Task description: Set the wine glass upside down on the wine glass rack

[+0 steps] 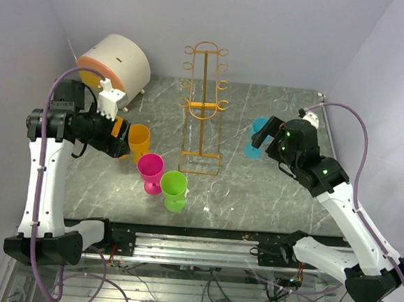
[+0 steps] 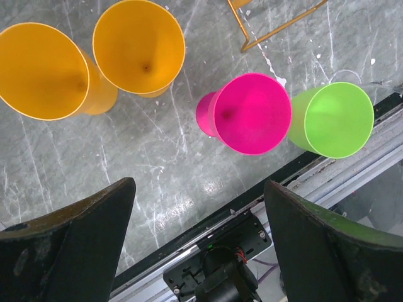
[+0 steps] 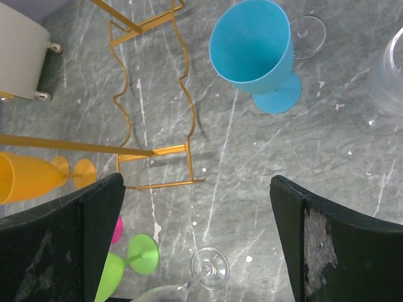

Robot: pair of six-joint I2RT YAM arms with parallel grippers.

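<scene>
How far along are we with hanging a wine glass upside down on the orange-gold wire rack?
Done: nothing; the tall orange-gold wire rack has no glass on its hooks. In hand: nothing either; the left gripper hangs open above the two orange plastic goblets, and the right gripper is open above the upright blue plastic goblet. Left: grasp a glass, invert it, hang it.

My overhead camera looks down from behind the arm bases across the whole tabletop (image 1: pixel 269 191). Each wrist camera stares down at close range past its own hand, the left hand (image 2: pixel 198 185) and the right hand (image 3: pixel 196 181). Both catch the green glass (image 2: pixel 330 119) and the rack (image 3: pixel 157 126) base near the hand.
</scene>
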